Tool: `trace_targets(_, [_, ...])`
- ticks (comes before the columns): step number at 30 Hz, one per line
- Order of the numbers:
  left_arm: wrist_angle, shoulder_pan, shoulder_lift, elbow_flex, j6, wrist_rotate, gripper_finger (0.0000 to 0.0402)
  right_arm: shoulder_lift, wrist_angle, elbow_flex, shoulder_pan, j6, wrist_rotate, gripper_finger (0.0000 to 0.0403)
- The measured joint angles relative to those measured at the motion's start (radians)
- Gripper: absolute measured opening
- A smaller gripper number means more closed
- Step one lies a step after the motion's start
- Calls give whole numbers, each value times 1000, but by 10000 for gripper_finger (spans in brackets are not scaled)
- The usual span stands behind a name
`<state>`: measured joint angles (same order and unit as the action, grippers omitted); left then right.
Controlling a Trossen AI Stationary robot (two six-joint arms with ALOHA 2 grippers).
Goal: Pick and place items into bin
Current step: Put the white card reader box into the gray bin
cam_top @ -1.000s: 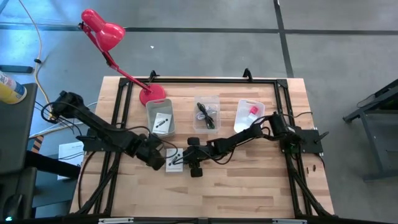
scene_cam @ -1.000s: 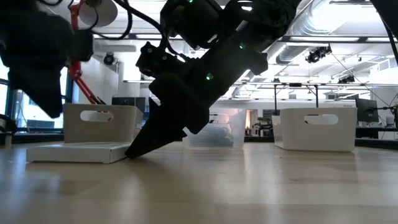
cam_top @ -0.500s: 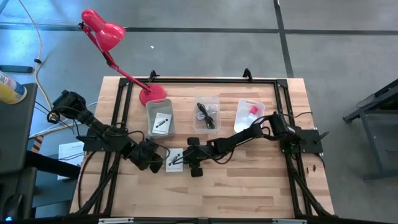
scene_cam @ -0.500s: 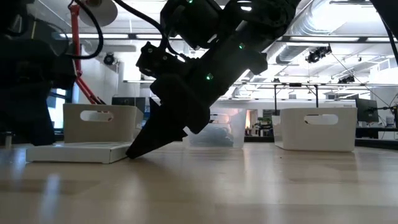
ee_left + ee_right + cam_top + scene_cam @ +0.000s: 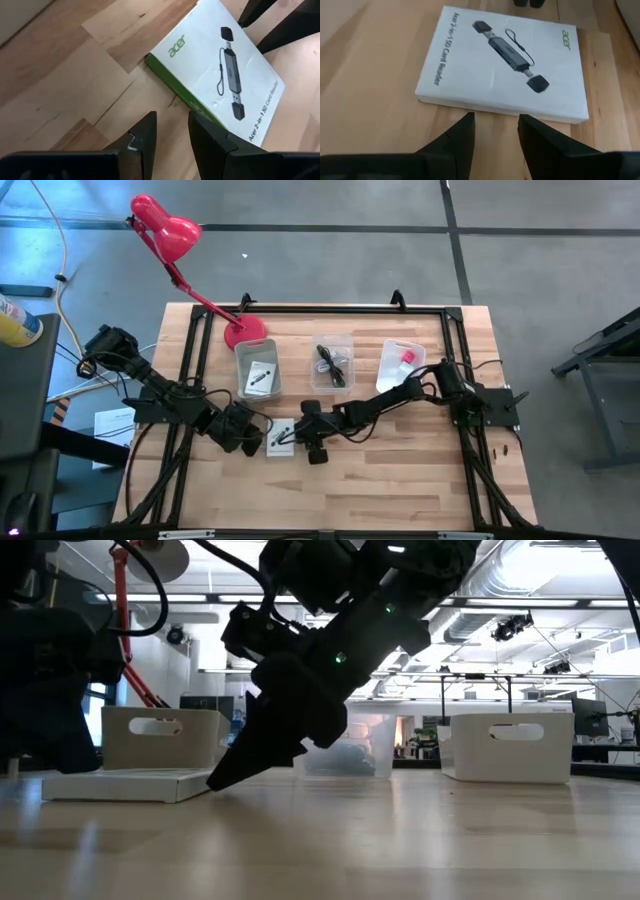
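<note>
A flat white box printed with a dark card reader and cable (image 5: 280, 437) lies on the wood between my two grippers; its green edge shows in the left wrist view (image 5: 220, 75). My left gripper (image 5: 172, 127) hovers at the box's left end, slightly open. My right gripper (image 5: 495, 122) is open and slants down at the box's (image 5: 505, 65) right-hand long edge, one fingertip (image 5: 470, 120) near each side of that edge's middle. In the low view its tip (image 5: 215, 780) sits beside the box's end (image 5: 125, 784). A second white card lies in the grey bin (image 5: 257, 370). My right gripper's fingertips stand right at the box's long edge (image 5: 495, 112), slanting down from the table's right. I cannot tell whether they touch it. The box lies flat on the table. My left gripper touches nothing.
Three bins stand in a row behind the box: grey (image 5: 240, 358), clear with a black cable (image 5: 333, 360), white with a pink cube (image 5: 402, 360). The red desk lamp (image 5: 165, 230) has its base (image 5: 245, 332) at the far left. Bare wood lies along the near edge.
My left gripper has drawn back a little toward the table's left and come down lower beside the box. My right gripper's tip has risen slightly off the table by the box's end. The box has stayed put.
</note>
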<state>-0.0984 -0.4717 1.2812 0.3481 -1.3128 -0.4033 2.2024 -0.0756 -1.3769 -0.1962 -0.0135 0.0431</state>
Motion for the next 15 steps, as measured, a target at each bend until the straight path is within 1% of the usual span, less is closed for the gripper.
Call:
trace_targets(9, [1,0,0,0,3,7,101,-3,-13,0,0,-14,-6,142])
trace_targets(15, [6,0,17,0,6,4,101,-4,-65,0,0,-14,-23,142])
